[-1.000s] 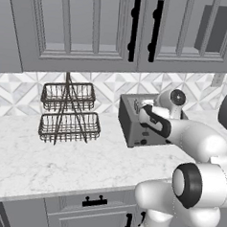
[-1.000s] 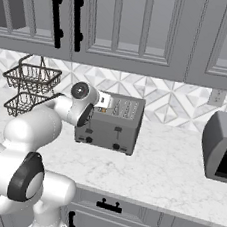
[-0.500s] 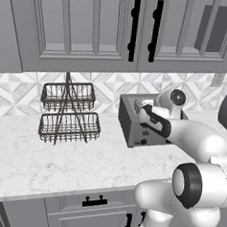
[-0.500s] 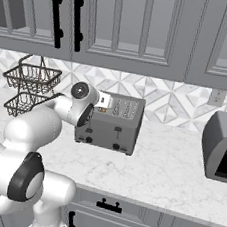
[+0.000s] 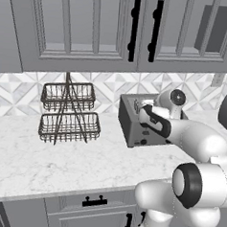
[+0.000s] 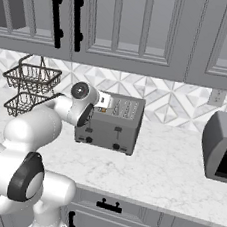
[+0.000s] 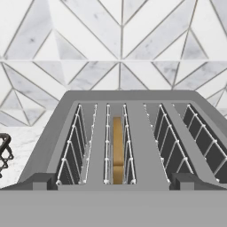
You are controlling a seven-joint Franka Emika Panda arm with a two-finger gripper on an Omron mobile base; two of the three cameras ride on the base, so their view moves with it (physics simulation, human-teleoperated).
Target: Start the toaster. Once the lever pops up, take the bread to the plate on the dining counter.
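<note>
Arm: reaches forward over the marble counter (image 5: 59, 159), hand above the toaster's near end.
Gripper (image 6: 105, 100): over the toaster top, jaws spread wide, holding nothing.
Toaster (image 6: 114, 128): grey box on the counter by the tiled wall; four slots along its top.
Lever (image 6: 117, 130): small black tab in a vertical slot on the front face, above a round black knob (image 6: 88, 139).
Bread (image 7: 117, 148): tan slice standing on edge deep in the second slot from the left, between the wire guides.
Basket rack (image 5: 67, 113): two-tier wire stand, left of the toaster, well apart.
Wall (image 7: 119, 44): white and grey tile behind the toaster.
Cabinets (image 5: 92, 27): grey doors above, black handles.
</note>
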